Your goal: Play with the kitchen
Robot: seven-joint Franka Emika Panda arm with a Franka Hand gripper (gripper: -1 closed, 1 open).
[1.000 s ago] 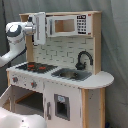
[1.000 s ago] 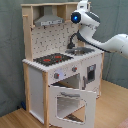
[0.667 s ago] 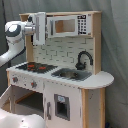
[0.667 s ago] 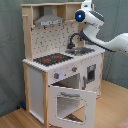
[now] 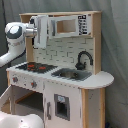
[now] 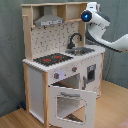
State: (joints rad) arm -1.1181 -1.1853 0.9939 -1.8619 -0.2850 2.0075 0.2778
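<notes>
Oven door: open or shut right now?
Open. In the second exterior view the oven door hangs swung sideways and outward from the kitchen, leaving a dark cavity behind it.

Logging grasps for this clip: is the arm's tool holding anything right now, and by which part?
It cannot be told: the tool sits up by the kitchen hood, and neither exterior view shows a hold.

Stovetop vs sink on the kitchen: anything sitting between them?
Nothing. In both exterior views the stovetop and the sink are apart, with only a bare strip of pale countertop between them. The black faucet stands behind the sink, not between.
</notes>
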